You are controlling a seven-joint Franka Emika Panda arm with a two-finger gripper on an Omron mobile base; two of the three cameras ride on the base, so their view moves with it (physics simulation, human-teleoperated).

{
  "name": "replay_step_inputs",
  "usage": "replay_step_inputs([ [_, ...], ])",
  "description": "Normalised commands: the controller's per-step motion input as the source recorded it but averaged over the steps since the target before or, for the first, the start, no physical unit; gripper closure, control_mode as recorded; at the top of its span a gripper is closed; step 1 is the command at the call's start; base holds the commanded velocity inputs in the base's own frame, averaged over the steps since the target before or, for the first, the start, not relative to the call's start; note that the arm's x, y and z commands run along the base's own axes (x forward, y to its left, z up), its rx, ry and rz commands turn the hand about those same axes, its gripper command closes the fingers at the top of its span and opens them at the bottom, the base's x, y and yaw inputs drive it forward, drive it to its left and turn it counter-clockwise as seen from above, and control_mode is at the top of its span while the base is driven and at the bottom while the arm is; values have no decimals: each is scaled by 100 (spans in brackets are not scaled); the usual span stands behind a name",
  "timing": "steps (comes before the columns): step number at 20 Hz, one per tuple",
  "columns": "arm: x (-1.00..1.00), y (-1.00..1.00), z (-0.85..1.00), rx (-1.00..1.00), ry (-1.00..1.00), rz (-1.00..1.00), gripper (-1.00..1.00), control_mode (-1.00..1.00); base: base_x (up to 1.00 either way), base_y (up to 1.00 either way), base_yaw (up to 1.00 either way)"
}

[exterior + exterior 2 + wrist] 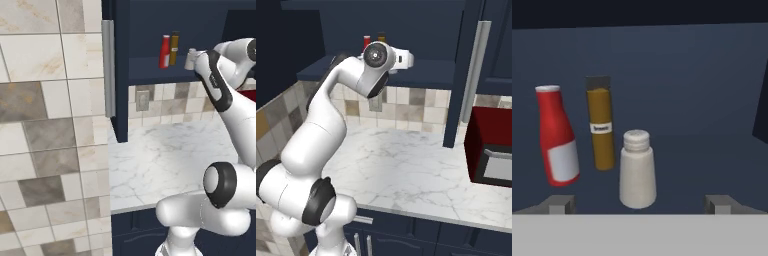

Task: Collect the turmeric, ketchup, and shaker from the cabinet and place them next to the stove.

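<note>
Inside the open navy cabinet, three containers stand on the shelf. The red ketchup with a white cap is on the left, and the slim amber turmeric is beside it, further back. Nearest is the pale shaker, centred just ahead of my open gripper, whose fingertips stand wide to either side of it and touch nothing. From the left base view, ketchup, turmeric and shaker line up at the hand. The stove is out of view.
The cabinet door with its silver handle stands open on the left. Below lies a white marble counter with a wall outlet behind it. A dark red microwave sits at the right on the counter.
</note>
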Motion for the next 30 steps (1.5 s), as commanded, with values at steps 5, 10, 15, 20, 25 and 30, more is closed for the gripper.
replay_step_inputs([
  [5, 40, -5, 0, 0, 3, 0, -100, -100, 0, 0, 0],
  [10, 29, 0, 0, 0, 3, 0, -100, -100, 0, 0, 0],
  [15, 28, 0, -3, 0, 4, 1, -100, -100, 0, 0, 0],
  [20, 20, 0, -5, 0, 6, 2, -100, -100, 0, 0, 0],
  [25, 4, 0, -7, 0, 3, 4, -100, -100, 0, 0, 0],
  [30, 7, 0, -7, 0, 4, 1, -100, -100, 0, 0, 0],
])
